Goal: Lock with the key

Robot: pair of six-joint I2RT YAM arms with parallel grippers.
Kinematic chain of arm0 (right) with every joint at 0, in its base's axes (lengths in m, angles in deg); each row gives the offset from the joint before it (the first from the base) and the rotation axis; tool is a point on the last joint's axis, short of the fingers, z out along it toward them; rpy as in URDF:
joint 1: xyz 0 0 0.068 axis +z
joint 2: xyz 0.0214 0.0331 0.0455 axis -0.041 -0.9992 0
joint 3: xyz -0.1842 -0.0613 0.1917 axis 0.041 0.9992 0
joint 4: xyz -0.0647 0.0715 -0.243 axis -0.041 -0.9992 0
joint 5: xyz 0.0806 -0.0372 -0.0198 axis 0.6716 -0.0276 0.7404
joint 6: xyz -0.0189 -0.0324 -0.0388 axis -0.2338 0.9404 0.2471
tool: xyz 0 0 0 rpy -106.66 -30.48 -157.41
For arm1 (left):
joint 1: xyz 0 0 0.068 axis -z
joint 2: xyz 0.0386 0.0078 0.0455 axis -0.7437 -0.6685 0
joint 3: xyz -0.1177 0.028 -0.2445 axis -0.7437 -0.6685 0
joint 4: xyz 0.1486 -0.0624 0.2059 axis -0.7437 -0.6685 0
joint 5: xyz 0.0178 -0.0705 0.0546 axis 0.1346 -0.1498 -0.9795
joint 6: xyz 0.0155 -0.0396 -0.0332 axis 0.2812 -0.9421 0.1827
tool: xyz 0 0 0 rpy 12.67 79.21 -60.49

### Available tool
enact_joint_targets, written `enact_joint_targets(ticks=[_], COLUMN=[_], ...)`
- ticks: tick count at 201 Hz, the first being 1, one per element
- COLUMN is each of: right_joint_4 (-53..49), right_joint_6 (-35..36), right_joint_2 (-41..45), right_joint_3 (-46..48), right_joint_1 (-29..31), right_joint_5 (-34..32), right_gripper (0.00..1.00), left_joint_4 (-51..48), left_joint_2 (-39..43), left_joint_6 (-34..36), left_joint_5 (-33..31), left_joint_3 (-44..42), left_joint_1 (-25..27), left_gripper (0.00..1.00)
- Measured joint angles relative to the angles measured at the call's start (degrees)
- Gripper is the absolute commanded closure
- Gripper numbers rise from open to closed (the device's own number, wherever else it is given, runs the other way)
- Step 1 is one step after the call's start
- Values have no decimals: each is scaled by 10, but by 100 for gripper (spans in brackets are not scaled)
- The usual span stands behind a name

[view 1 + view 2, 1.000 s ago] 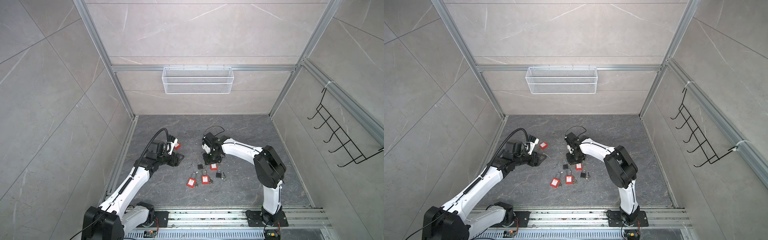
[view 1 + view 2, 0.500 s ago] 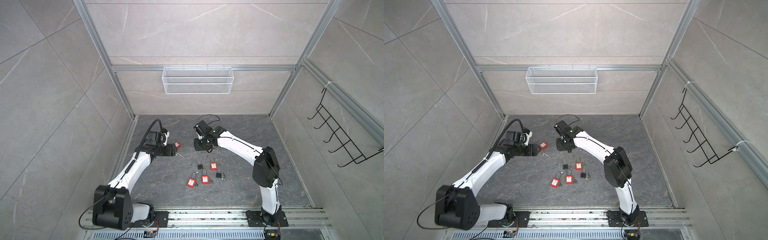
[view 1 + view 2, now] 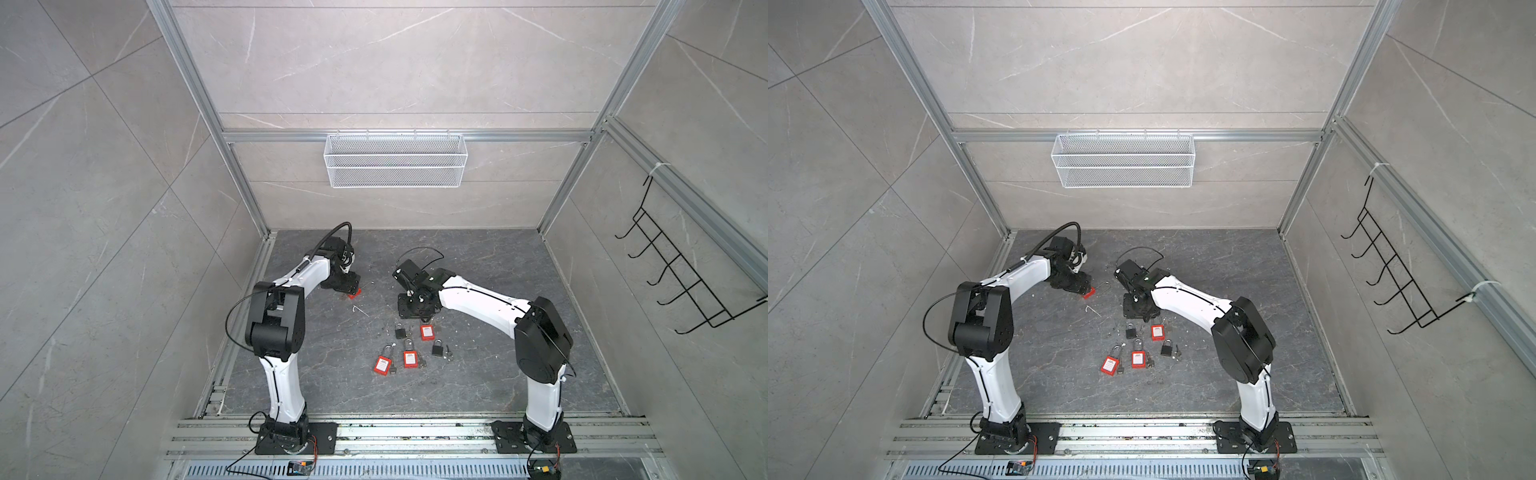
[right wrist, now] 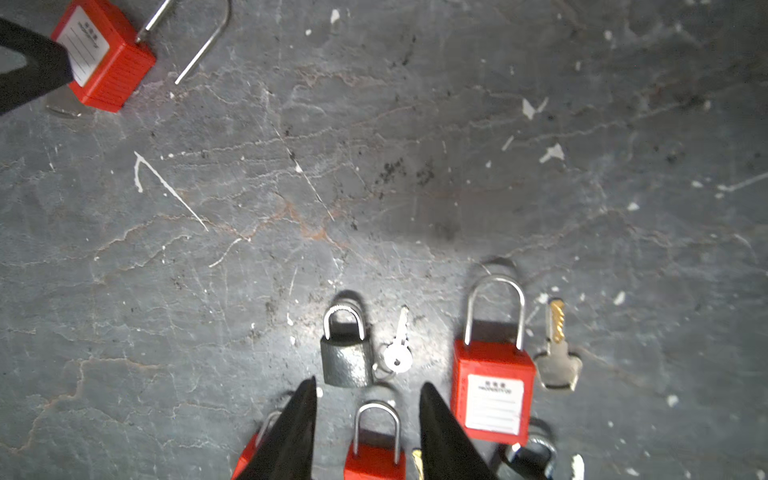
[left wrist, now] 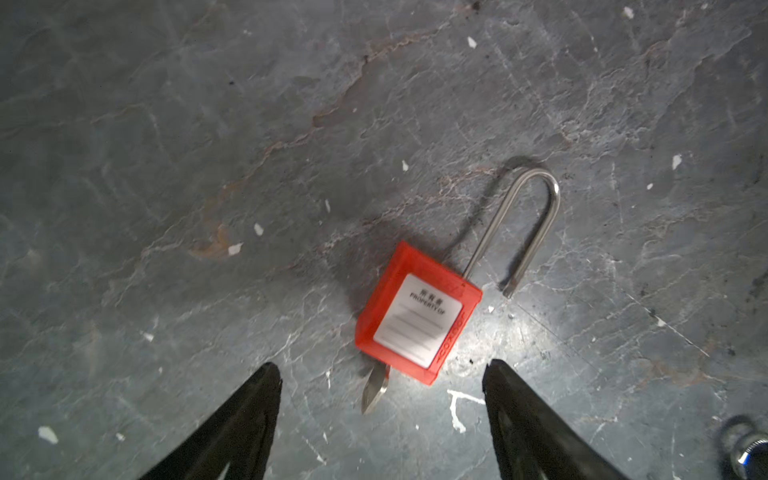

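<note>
At padlock base, wrist-view only: key.

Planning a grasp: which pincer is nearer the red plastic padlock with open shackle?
Left: the left pincer hovers beside the red padlock; the right pincer is apart, above the grouped padlocks.

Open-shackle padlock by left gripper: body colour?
The padlock is red with a white label; best in the left wrist view.
</note>
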Motion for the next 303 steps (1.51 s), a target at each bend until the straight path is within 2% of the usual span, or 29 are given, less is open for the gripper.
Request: enact_joint_targets(ticks=[34,70,116,150,190,241,270,303], right_joint_4=[10,21,30,36,45,66,73,76], right_joint_6=[-7,-9,-9,-9,-9,-13,-17,-23], right_joint_2=[43,48,49,55,72,99,110,117], right_joint_3=[38,61,68,76,93,135,156,162], right_joint_1=[0,0,0,0,0,0,1,9], right_joint_5=[-2,-2,-2,-2,0,12,18,20], right_gripper=[58,58,59,60,60,61,61,60], left_joint_4=[-10,-28,-41,-23,-14,14,17,17], left_joint_2=[-47,-81,-83,-42,37,143,164,164], left_joint_6=[12,7,-27,-81,-173,-374,-492,-612], left_joint_5=[-4,-9,-14,-15,-29,-50,-68,-90], left_joint_3=[49,70,65,2,-109,-238,-259,-260], left_joint_1=[14,15,15,16,34,92,138,180], left_gripper=[33,44,56,63,63,61,62,58])
